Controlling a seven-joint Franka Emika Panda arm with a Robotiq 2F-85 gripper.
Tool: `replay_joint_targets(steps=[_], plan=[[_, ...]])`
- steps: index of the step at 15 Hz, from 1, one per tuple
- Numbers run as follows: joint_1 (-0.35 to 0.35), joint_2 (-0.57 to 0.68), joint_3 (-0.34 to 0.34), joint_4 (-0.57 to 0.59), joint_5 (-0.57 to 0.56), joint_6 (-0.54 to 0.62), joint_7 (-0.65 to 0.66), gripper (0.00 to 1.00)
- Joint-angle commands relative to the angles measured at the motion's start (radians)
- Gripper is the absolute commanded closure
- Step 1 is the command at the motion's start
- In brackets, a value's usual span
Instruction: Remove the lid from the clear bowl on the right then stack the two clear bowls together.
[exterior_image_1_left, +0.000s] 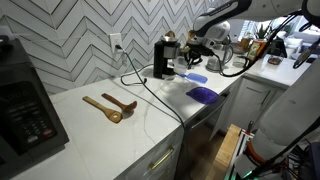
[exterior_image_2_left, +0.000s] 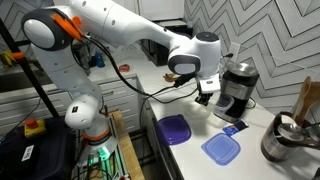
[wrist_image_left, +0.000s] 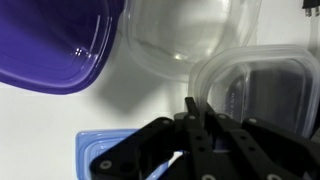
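Gripper fingers fill the lower centre of the wrist view. They are black and nearly together at the tips, with the squarer clear bowl's rim between them. The tool is clenched and grasps this thin rim. Its tips hold the near rim of the squarer clear bowl.

The lid, light blue, lies flat on the white counter beneath the gripper body, which hides its right part. It rests on neither bowl. The squarer clear bowl hangs from the gripper, above the counter beside the rounder clear bowl. Both are open, but only the rounder one stands on the counter. Their rims overlap in the wrist view. A violet-blue container sits just beside the rounder clear bowl.

In an exterior view the gripper hangs just in front of the black coffee maker, toward the back edge of the counter. The violet-blue container stands near the front edge, with a flat violet-blue piece near it. A metal kettle stands well apart. In an exterior view two wooden spoons lie mid-counter, well apart from the coffee maker.
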Motion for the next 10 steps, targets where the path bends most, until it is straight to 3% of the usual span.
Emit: replay_joint_targets(steps=[1, 10], plan=[[0.02, -0.02, 0.019, -0.024, -0.018, -0.015, 0.126, 0.98], [0.052, -0.036, 0.047, -0.06, -0.033, -0.077, 0.297, 0.98]])
